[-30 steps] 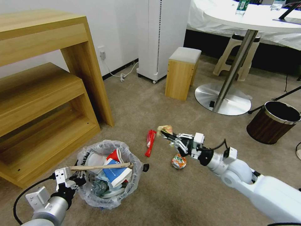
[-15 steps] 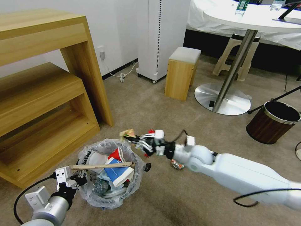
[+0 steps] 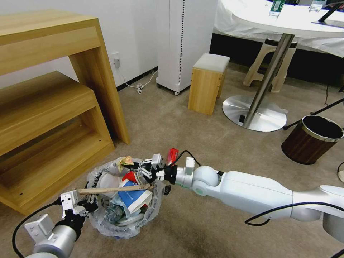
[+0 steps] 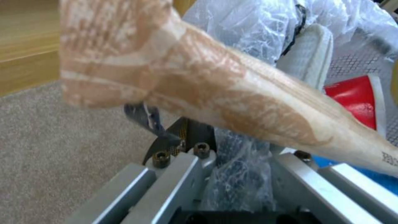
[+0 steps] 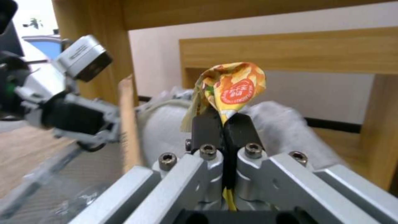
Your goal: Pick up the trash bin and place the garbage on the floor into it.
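The trash bin (image 3: pixel 123 215), black with a crinkly clear bag over its rim, sits at the lower left on the beige floor (image 3: pixel 215 229). It holds white slippers (image 3: pixel 107 181), a red cup (image 3: pixel 130 177) and a blue-and-white carton (image 3: pixel 134 197), and a wooden stick (image 3: pixel 114 189) lies across the top. My left gripper (image 3: pixel 84 207) is shut on the bin's left rim, with the bag (image 4: pixel 236 183) pinched between its fingers. My right gripper (image 3: pixel 135 167) hangs over the far rim, shut on a crumpled yellow-orange wrapper (image 5: pixel 234 87). A red wrapper (image 3: pixel 172 156) lies on the carpet behind the right arm.
A wooden shelf unit (image 3: pixel 53 107) stands close on the left. Farther back are a small wooden stool (image 3: pixel 208 82), a white tower unit (image 3: pixel 184 43) and a round table's metal base (image 3: pixel 256 113). A dark brown wood-look bin (image 3: pixel 313 138) stands at the right.
My right arm has swung left with the yellow-orange wrapper, from beside the red wrapper to above the bin's far rim. The orange can is now behind the arm. The left gripper has stayed put.
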### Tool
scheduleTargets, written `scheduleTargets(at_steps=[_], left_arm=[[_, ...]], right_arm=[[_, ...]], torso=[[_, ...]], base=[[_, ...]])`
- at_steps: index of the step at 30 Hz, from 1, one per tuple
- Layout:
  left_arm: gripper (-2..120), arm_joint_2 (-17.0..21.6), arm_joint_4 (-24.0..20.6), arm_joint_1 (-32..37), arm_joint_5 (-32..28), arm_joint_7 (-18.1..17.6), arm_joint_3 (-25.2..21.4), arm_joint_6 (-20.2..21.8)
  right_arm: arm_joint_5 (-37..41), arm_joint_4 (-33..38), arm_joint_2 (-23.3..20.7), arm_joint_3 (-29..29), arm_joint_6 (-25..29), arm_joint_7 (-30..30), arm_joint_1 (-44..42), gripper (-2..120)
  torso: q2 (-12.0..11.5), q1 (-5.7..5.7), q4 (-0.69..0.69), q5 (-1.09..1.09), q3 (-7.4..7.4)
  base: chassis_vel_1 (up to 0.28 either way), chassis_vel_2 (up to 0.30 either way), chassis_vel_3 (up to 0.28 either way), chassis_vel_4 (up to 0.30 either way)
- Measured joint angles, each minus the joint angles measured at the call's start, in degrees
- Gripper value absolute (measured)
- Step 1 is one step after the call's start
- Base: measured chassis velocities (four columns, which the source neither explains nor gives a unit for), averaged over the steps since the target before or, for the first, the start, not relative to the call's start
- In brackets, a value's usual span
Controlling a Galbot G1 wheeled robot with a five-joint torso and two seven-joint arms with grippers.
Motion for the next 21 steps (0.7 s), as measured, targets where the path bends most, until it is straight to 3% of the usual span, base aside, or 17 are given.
scheduleTargets(at_steps=[8,21], left_arm=[[1,-0.6,0.2,-0.2,0.2,0.1,0.0,0.0],[1,-0.8,0.4,0.3,0.8,0.3,0.5,-0.2]], right_arm=[[-0.5,1.0,-1.1,-1.8,-0.1,0.3,0.1,0],[-1.5,2.1,-2.3,0.9,-0.3,0.6,-2.0,49]], torso=[[0.0,0.00,0.00,0.01,0.00],[0.0,0.00,0.00,0.01,0.00]], base=[[0.000,0.000,0.000,0.000],[0.000,0.000,0.000,0.000]])
